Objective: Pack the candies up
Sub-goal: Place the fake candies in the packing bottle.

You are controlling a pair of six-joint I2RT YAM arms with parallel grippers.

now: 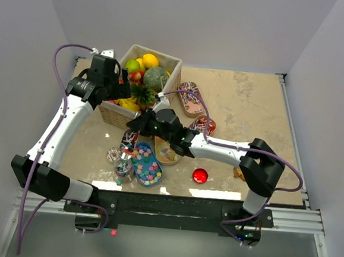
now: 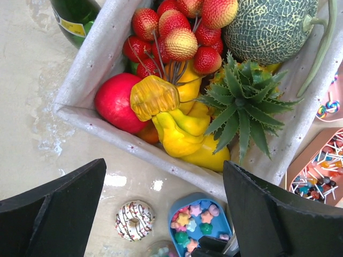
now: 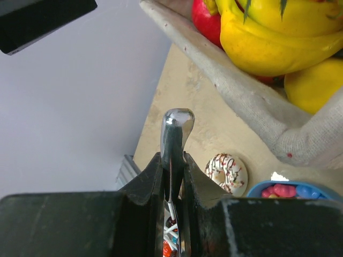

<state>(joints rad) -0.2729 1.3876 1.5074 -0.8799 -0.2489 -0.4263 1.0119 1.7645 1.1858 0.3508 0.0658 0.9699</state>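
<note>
Pastel star-shaped candies fill a blue tray (image 1: 148, 163), also visible in the left wrist view (image 2: 199, 220). Striped wrapped candies lie in a pink tray (image 1: 190, 99) and a second tray (image 1: 202, 125). My right gripper (image 1: 138, 124) is shut on a shiny metal utensil handle (image 3: 176, 122), well above the table beside the basket's front; wrapped candies show below its fingers. My left gripper (image 1: 113, 79) is open and empty (image 2: 166, 214), hovering above the basket's front edge.
A cloth-lined basket (image 1: 172, 63) of toy fruit stands at the back left. A sprinkled doughnut (image 1: 114, 155), a clear cup (image 1: 123, 168), a tan tray (image 1: 166, 152) and a round red lid (image 1: 200, 176) sit near the front. A green bottle (image 2: 75, 16) stands beside the basket.
</note>
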